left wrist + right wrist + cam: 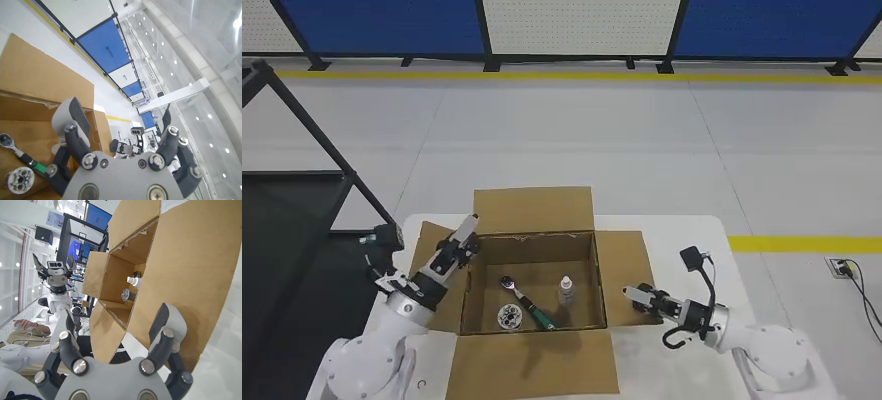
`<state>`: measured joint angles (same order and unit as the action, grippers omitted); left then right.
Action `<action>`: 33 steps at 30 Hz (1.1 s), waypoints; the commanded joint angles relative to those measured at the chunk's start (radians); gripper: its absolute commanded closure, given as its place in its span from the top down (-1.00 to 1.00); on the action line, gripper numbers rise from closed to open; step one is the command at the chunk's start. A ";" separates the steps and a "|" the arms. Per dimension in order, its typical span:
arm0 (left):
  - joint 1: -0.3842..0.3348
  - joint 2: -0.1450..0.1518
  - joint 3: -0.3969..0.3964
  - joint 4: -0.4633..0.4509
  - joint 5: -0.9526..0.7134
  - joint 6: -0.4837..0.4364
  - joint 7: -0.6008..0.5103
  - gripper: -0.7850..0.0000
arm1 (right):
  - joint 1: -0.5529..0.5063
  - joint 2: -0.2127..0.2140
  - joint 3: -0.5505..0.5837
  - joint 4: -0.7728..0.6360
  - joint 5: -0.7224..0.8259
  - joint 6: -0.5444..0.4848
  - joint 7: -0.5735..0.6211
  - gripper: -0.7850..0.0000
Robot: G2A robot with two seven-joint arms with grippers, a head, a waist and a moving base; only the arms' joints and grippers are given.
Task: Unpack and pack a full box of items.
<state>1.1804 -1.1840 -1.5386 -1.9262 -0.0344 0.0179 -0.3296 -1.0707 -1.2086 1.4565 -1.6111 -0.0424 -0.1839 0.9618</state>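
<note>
An open cardboard box [532, 250] stands mid-table with all its flaps folded out. Inside lie a ratchet wrench [525, 301] with a green handle, a small white bottle [567, 291] standing upright, and a round metal part [509, 317]. My left gripper [468, 232] hovers open above the box's left flap, beside the rim; its wrist view shows the ratchet wrench [11, 144] and the round metal part [19, 180] below the left gripper [122, 117]. My right gripper [630, 293] is open over the right flap; past the right gripper [117, 323] I see the bottle [135, 281] and the round part [125, 294].
The white table [682, 235] has bare surface to the right of the box. A black metal frame [302, 120] stands off the table's left side. Blue and white partition panels [582, 25] line the far floor.
</note>
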 commanded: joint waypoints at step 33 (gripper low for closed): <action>0.204 -0.001 -0.186 -0.136 -0.093 -0.093 0.129 1.00 | 0.160 -0.008 -0.272 -0.123 -0.142 0.012 -0.036 1.00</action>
<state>1.3839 -1.1853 -1.7250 -2.0617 -0.1274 -0.0756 -0.2006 -0.9106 -1.2164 1.1850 -1.7341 -0.1845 -0.1716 0.9261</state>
